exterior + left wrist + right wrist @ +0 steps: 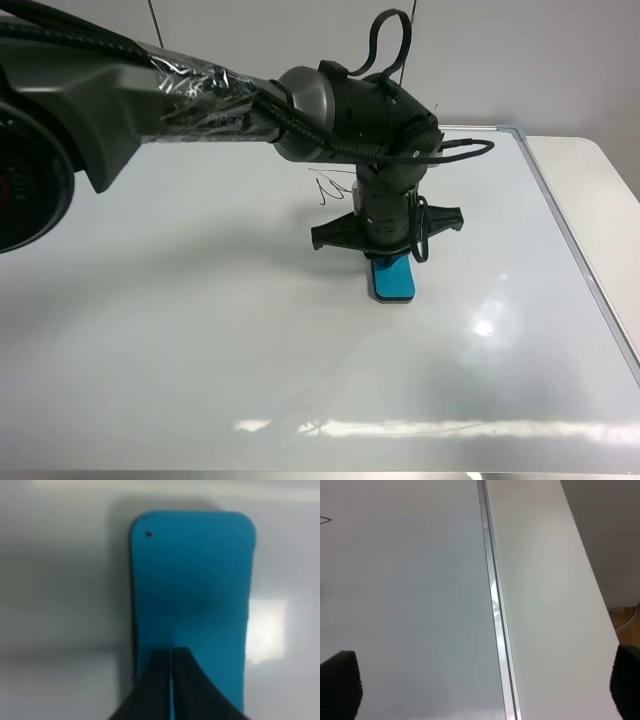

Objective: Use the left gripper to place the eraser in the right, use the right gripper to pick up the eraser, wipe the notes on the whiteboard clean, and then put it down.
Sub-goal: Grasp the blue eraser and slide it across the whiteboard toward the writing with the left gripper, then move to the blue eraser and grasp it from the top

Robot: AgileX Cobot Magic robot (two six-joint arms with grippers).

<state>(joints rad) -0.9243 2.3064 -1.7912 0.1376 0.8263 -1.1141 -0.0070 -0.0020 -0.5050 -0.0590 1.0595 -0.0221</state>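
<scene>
Lying on the whiteboard [200, 350], the eraser [395, 282] sits under closed left fingers [152, 692].

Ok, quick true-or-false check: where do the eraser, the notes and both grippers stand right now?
1. The eraser lies on the whiteboard. True.
2. The right gripper holds the eraser. False: it is open, with nothing between its fingers.
3. The notes are wiped off. False: the scribble is there on the whiteboard, unwiped.
4. The left gripper is shut. True: its tips meet just above the eraser.
</scene>
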